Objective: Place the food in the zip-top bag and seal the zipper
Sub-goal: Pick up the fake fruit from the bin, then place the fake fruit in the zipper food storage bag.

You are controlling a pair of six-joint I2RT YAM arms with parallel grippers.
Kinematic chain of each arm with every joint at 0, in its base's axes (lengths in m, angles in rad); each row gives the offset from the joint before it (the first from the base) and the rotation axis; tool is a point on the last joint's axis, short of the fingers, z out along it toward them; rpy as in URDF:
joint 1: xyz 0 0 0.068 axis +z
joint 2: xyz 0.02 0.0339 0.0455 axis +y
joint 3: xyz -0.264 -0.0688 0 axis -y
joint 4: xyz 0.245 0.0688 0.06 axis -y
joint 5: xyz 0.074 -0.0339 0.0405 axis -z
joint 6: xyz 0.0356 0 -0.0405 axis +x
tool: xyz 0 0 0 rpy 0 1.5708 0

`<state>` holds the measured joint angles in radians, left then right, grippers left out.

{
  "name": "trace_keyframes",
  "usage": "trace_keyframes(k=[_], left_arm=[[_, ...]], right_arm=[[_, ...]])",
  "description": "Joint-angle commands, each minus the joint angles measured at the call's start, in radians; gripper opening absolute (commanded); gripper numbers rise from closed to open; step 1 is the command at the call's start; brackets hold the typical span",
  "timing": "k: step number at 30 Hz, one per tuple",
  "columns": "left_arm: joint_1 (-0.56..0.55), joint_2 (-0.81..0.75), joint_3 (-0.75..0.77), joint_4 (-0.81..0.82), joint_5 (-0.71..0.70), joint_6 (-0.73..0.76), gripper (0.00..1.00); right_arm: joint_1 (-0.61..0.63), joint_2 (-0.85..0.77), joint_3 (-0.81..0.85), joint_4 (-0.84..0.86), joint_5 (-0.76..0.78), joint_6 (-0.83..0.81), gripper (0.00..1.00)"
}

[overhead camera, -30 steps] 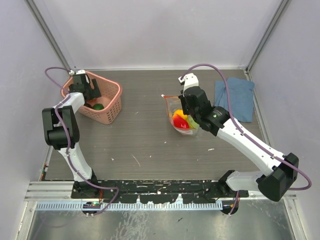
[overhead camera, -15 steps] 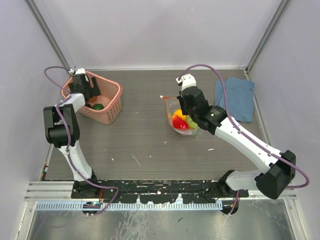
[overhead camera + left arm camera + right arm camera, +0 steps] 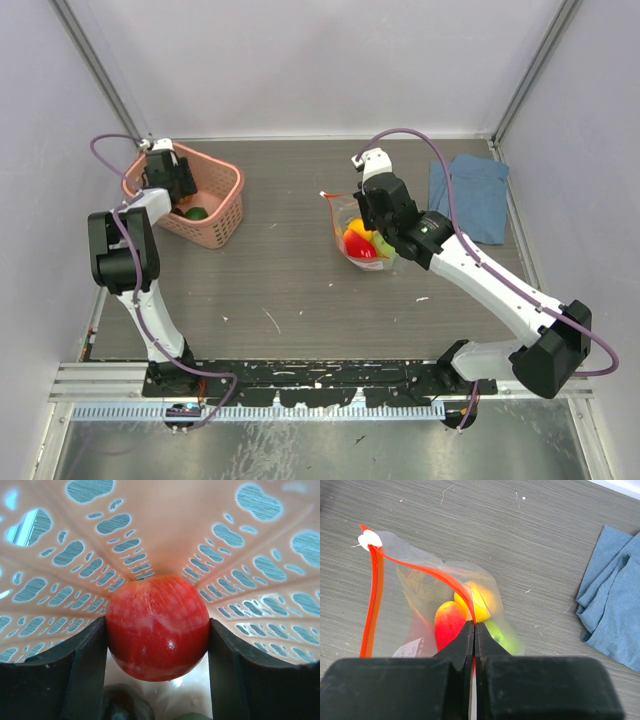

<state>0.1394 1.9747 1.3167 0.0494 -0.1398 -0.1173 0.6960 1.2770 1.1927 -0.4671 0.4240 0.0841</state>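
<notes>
A red apple sits inside the pink lattice basket, and my left gripper is shut on it, both fingers touching its sides. Below it lie a dark fruit and a green one. From above, the left gripper is down in the basket. The clear zip-top bag stands open on the table, holding a red-orange fruit, a yellow one and a green one. My right gripper is shut on its orange-red zipper, whose white slider is at the far end.
A folded blue cloth lies at the back right, close to the right arm. The basket stands at the back left against the wall. A green fruit shows in the basket from above. The bag is mid-table.
The left arm has shifted slightly at the basket. The right arm held nearly still with the bag's edge.
</notes>
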Motion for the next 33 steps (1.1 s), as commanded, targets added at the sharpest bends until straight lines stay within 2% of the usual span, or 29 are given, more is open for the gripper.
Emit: trace_keyframes(k=[1, 14, 33], left_arm=[[0.008, -0.098, -0.04, 0.059, 0.015, -0.002, 0.51], [0.006, -0.298, -0.108, -0.01, 0.018, -0.087, 0.47], [-0.036, -0.663, -0.212, -0.113, 0.219, -0.293, 0.41]], right_arm=[[-0.003, -0.021, 0.011, 0.04, -0.002, -0.003, 0.0], [-0.003, -0.021, 0.026, 0.039, -0.038, 0.006, 0.0], [-0.003, 0.001, 0.084, -0.008, -0.013, 0.026, 0.0]])
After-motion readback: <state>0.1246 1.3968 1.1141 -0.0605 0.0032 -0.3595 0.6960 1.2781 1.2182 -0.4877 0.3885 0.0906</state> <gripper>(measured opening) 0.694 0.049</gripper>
